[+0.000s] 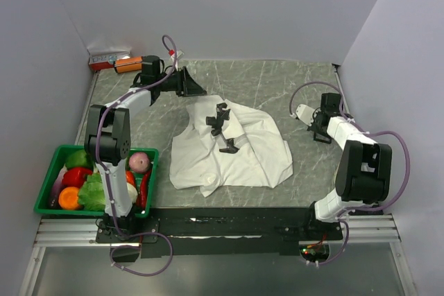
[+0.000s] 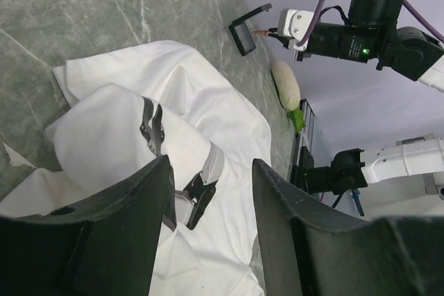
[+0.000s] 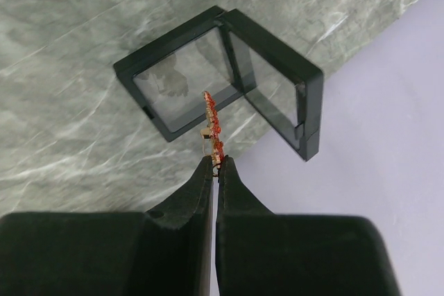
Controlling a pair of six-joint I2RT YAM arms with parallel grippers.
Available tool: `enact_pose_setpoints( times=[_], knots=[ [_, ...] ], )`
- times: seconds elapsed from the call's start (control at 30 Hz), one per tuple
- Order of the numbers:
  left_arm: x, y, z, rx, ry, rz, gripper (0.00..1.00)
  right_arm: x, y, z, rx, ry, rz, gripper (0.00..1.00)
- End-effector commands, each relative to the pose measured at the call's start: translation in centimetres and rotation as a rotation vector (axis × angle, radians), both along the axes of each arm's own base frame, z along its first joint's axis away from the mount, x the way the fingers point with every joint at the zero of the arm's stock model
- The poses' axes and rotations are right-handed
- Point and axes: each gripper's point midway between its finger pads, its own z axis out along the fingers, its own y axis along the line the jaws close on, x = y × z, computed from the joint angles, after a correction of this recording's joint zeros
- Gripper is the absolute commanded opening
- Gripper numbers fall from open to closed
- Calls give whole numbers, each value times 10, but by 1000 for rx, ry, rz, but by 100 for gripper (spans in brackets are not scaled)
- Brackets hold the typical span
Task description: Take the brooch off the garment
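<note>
The garment [image 1: 236, 150] is a crumpled white T-shirt with black printed shapes [image 1: 220, 119], lying mid-table; it also shows in the left wrist view [image 2: 208, 116]. The brooch [image 3: 212, 126], a tiny orange-red and gold piece, is off the shirt and pinched at the tips of my right gripper [image 3: 218, 161]. This gripper [image 1: 310, 117] holds it just above an open black frame case [image 3: 222, 74] by the table's right edge. From the left wrist view the case [image 2: 248, 29] sits beside the brooch [image 2: 261, 32]. My left gripper [image 1: 191, 86] is open and empty above the shirt's far-left part [image 2: 211, 164].
A green basket [image 1: 62, 154] of vegetables stands at the near left. An orange bottle [image 1: 128, 64] and a small red and white box [image 1: 104, 59] lie at the back left corner. A pale oval object [image 2: 286, 83] lies near the right edge.
</note>
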Motion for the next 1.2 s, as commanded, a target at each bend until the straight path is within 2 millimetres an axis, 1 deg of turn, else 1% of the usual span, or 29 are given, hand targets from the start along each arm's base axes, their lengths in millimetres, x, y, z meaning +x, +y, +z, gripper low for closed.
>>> enact_pose_setpoints(
  times=[0.0,0.1,0.37,0.4,0.47,0.5,0.57,0.6,0.67,0.7,0.77,0.8,0.87,0.9,0.97,1.0,1.03,1.07,1.1,1.13,1.17],
  knots=[
    [-9,0,26,3,-81,-10,56,23,-9,9,-48,-74,13,0],
    [-10,0,26,6,-83,-10,56,26,-10,5,-57,-68,22,0],
    [-11,-2,25,9,-82,-16,56,21,-9,-16,-60,-38,26,0],
    [-11,-2,26,11,-83,-15,56,21,-8,-20,-62,-32,26,2],
    [-12,-2,25,12,-83,-16,56,18,-6,-23,-63,-34,23,8],
    [-12,-2,26,12,-83,-16,56,17,-4,-22,-64,-36,25,16],
    [-12,-2,25,10,-80,-18,56,9,1,-26,-47,-17,15,25],
    [-12,-2,25,10,-79,-16,56,6,3,-23,-37,-20,11,30],
    [-12,-3,24,7,-76,-18,56,0,8,-22,-3,-14,-23,35],
    [-12,-3,23,8,-74,-18,57,-6,11,-21,10,0,-34,39],
    [-12,-3,24,6,-74,-19,56,-7,20,-13,56,-15,-73,43],
    [-11,-4,22,8,-74,-21,56,-12,25,-9,87,-8,-80,47],
    [-12,-4,24,5,-74,-25,56,-10,34,2,141,-25,-118,50],
    [-11,-5,23,6,-76,-25,56,-11,43,7,180,-19,-114,57],
    [-12,-7,25,6,-80,-30,57,-17,60,20,273,17,-155,64],
    [-12,-7,25,7,-78,-31,57,-18,75,27,336,25,-145,75],
    [-12,-7,25,6,-83,-34,57,-19,97,40,447,45,-144,78],
    [-12,-7,25,7,-85,-38,57,-19,109,48,502,50,-135,82],
    [-13,-7,27,10,-82,-41,57,-17,124,58,565,52,-119,99],
    [-12,-6,27,16,-82,-41,57,-8,147,82,678,32,-104,100],
    [-10,-4,26,26,-99,-43,57,-6,159,95,746,30,-106,100]
  ],
)
